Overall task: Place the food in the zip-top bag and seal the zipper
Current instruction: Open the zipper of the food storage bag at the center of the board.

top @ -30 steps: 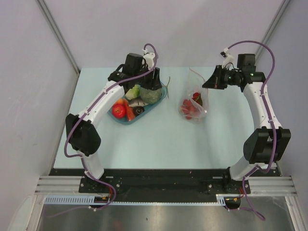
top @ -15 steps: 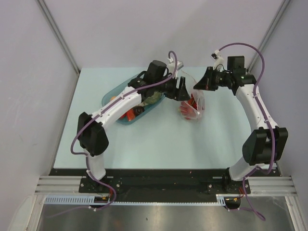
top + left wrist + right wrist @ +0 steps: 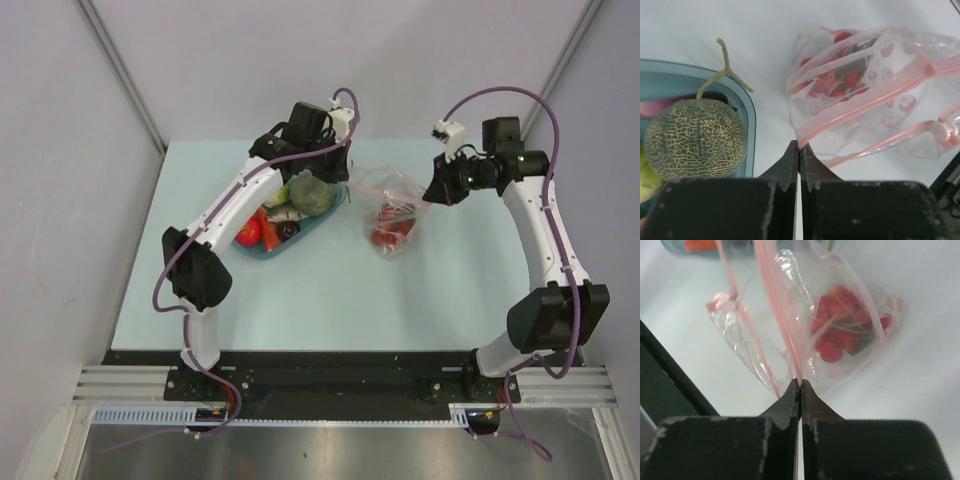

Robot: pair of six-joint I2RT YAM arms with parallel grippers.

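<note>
Fingers (image 3: 788,169) of the left gripper (image 3: 798,149) are shut on the mouth edge of the zip-top bag, poised over the right end of the blue tray (image 3: 749,107) near the tabletop's (image 3: 330,300) far edge. The right gripper (image 3: 800,386) is clenched on the mouth edge of the zip-top bag (image 3: 850,285), pinching beside the pink-tinted zipper (image 3: 776,315). The bag lies right of the tray, well apart from the right edge, with small red pieces (image 3: 840,332) already inside. The dark green squash (image 3: 695,139) sits in the tray just left of the left fingertips, so the left arm is clearly nearer. It would probably need to open, shift left to the squash, then carry it right to the bag mouth.
</note>
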